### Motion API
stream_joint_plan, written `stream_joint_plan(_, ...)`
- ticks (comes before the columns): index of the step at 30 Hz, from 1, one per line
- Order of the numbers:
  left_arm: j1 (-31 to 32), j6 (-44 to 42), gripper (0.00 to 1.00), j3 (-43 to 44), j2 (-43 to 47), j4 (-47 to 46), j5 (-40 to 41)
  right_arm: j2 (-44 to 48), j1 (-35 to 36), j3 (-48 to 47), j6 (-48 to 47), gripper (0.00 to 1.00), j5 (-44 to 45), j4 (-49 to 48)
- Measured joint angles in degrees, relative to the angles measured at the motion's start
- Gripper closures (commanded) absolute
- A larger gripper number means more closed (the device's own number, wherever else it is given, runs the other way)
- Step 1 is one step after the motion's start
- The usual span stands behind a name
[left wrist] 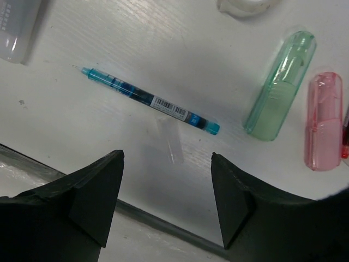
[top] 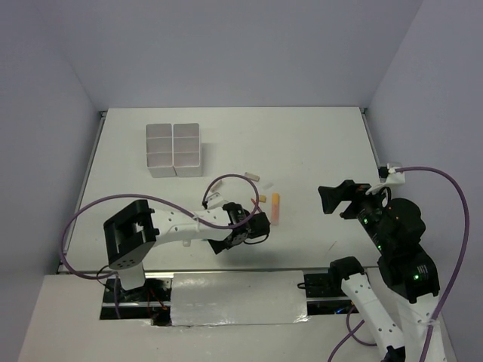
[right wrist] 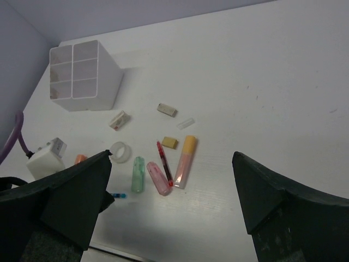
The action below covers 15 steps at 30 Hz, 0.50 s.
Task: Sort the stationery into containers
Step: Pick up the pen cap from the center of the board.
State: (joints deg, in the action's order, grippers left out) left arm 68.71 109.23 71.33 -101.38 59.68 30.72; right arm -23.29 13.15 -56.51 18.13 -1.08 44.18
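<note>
Flat on white worktop [left wrist: 109, 33]: thin translucent-blue plastic pen [left wrist: 147, 101], axis diagonal, tip up-left in left wrist view; left gripper [left wrist: 166, 158] spread above, empty; right gripper [right wrist: 172, 158] wide, empty.

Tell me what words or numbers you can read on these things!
Nothing reads clearly.
On the blue pen: a white barcode label with tiny print, too small to read.
On the grey block: rows of faint marks, too blurred to read.
No other writing shows in any view.
</note>
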Motion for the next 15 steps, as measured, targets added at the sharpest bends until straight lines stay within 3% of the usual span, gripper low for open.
stream_joint_plan(11,-1.44,-1.97,0.24,-5.49,-0.44,-6.36,-3.21,1.01,0.0,1.46,-0.22,0.04,-1.44,-0.42)
stream_joint_plan(15,-1.99,-2.82,0.29,-6.73,-0.55,-8.96,-4.28,1.01,0.0,1.46,-0.28,0.05,-1.79,-0.44)
